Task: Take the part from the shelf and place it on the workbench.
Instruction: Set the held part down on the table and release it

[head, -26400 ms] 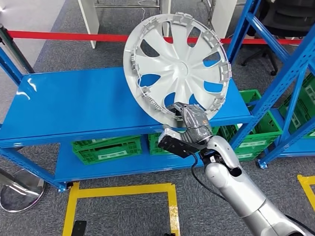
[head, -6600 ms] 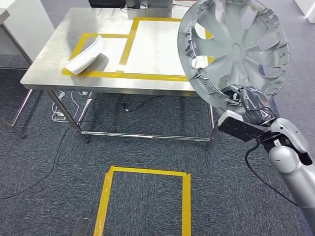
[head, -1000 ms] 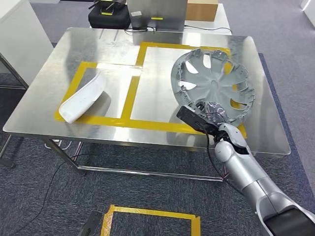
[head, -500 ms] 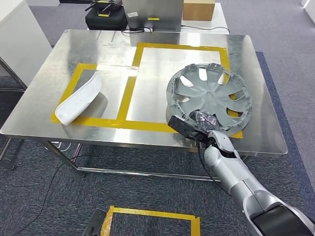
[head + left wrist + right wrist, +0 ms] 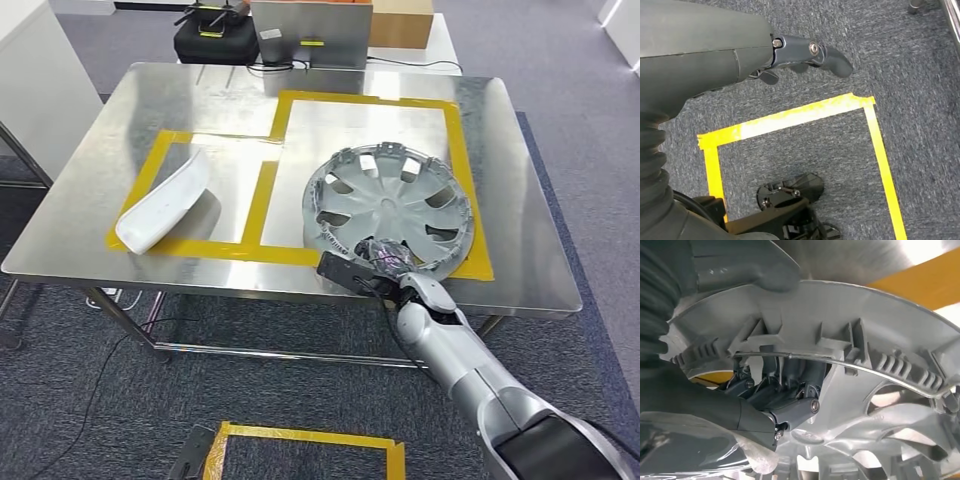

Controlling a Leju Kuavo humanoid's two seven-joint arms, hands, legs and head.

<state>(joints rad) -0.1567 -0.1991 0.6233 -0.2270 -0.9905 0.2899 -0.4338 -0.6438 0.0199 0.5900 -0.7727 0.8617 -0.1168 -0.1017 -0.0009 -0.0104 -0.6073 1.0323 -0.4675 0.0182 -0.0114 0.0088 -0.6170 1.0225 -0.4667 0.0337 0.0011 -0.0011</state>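
The part is a grey wheel cover, hollow side up, lying nearly flat on the steel workbench inside the larger yellow-taped rectangle. My right hand grips its near rim; in the right wrist view the thumb lies over the outside of the rim and the dark fingers curl inside it. My left hand hangs beside my body above the carpet, fingers stretched out and holding nothing.
A white curved part lies in the smaller taped rectangle at the table's left. A black case, a grey box and a cardboard box stand beyond the far edge. Yellow floor tape marks the carpet before the table.
The wheel cover has come down from a tilt to nearly flat on the table and shifted left with my right hand still gripping its rim. The camera has moved slightly.
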